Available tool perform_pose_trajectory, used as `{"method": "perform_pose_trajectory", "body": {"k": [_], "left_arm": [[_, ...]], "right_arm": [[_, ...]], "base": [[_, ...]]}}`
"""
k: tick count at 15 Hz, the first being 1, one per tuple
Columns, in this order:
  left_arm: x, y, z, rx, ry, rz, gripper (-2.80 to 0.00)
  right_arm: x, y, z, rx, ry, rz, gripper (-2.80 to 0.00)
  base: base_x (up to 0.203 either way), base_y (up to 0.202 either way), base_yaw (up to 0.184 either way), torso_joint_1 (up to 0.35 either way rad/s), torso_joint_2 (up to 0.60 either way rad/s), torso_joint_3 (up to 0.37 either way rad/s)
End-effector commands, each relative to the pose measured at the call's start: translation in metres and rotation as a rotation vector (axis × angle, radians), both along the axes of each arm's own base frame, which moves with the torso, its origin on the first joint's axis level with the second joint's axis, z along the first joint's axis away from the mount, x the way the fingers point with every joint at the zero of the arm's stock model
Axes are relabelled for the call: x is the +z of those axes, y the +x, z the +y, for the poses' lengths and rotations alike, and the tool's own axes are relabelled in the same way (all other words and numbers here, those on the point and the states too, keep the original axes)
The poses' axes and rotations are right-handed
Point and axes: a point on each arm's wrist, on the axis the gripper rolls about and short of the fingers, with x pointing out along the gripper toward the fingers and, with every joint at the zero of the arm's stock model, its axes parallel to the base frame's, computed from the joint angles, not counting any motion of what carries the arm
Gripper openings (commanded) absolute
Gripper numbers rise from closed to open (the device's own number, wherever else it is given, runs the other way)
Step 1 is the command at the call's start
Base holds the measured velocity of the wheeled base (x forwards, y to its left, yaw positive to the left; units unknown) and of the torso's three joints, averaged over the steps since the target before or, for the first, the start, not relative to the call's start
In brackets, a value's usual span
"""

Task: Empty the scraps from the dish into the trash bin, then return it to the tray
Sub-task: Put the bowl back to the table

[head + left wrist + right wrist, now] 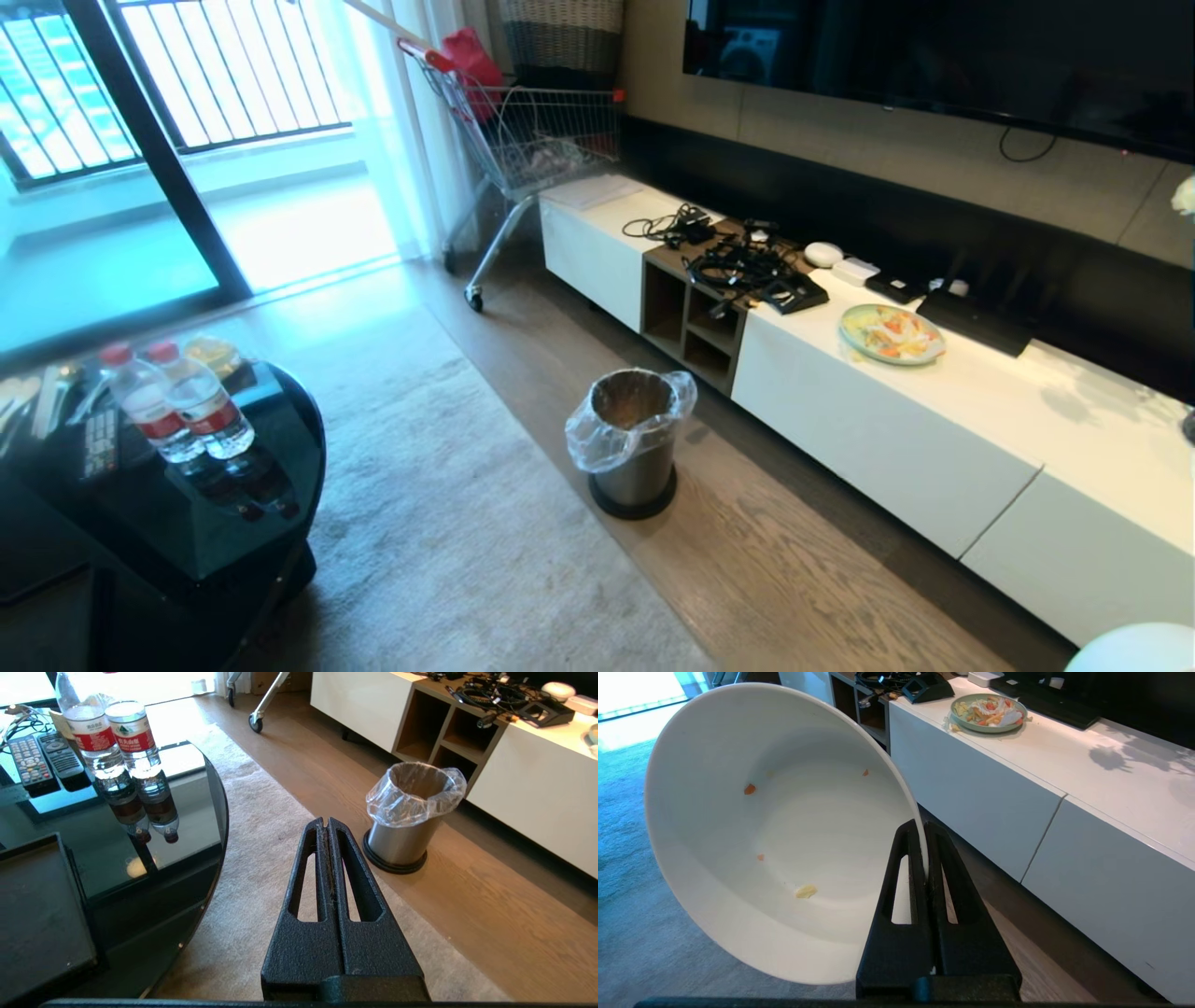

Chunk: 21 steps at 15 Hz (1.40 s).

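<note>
Right hand (pixel 926 828) clamped on bowl (pixel 775 830) rim, few scraps (pixel 805 891) inside; left hand (pixel 326 823) closed, empty; bin (pixel 635 439) at 12 o'clock.

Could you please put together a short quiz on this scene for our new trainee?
1. True or false: the right gripper is shut on the rim of the dish.
2. What lines the trash bin? A) clear plastic B) newspaper C) nothing
3. Where does the pale green plate of food sit?

Key
1. True; a few scraps cling inside the dish.
2. A; the bin stands on the wooden floor before the white cabinet.
3. On top of the white cabinet, not on the glass table beside the tray. The left gripper is shut and holds nothing.
</note>
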Motion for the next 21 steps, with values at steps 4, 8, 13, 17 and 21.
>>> {"method": "perform_pose_trajectory", "body": {"k": [4, 8, 13, 17, 21], "left_arm": [[0.0001, 0.0, 0.0, 0.0, -0.001, -0.001, -2.8], [0.0001, 0.0, 0.0, 0.0, -0.001, -0.001, -2.8], [0.0001, 0.0, 0.0, 0.0, -0.001, -0.001, -2.8], [0.0001, 0.0, 0.0, 0.0, -0.001, -0.001, -2.8], [0.0001, 0.0, 0.0, 0.0, -0.001, -0.001, -2.8]], "right_arm": [[0.0001, 0.0001, 0.0, 0.0, 0.001, 0.001, -2.8], [0.0001, 0.0001, 0.0, 0.0, 0.001, 0.001, -2.8], [0.0003, 0.0001, 0.0, -0.001, 0.002, -0.001, -2.8], [0.0003, 0.0001, 0.0, 0.0, 0.002, -0.001, -2.8], [0.0003, 0.0001, 0.0, -0.001, 0.002, -0.001, -2.8]], "base": [[-0.035, 0.0, 0.0, -0.001, 0.0, 0.002], [0.0, 0.0, 0.0, 0.0, 0.0, 0.0], [0.0, 0.0, 0.0, 0.0, 0.0, 0.0], [0.001, -0.001, 0.053, 0.001, 0.0, 0.001], [0.0, -0.008, 0.168, 0.002, 0.0, 0.004]]}}
